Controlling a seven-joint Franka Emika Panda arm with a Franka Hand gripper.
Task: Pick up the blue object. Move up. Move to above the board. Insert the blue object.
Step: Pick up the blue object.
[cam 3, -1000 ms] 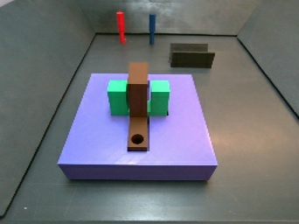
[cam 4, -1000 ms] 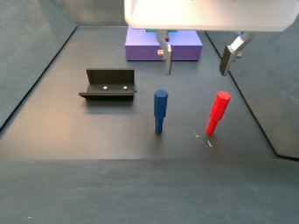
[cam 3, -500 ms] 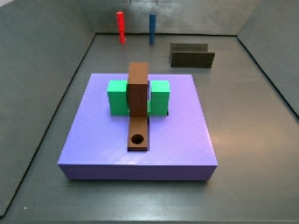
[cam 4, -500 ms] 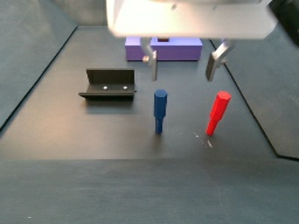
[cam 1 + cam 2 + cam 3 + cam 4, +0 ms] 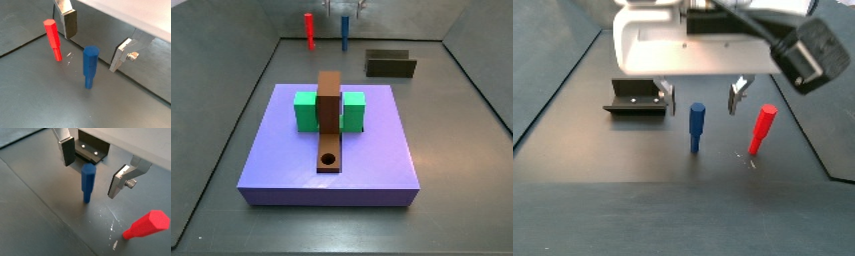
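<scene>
Gripper [image 5: 700,95] at the far end of the bench, pointing down, its jaws spread wide — nothing between the pads. In both wrist views the two silver fingers [image 5: 68,22] [image 5: 121,179] hang apart, their tips clear of the floor.
</scene>
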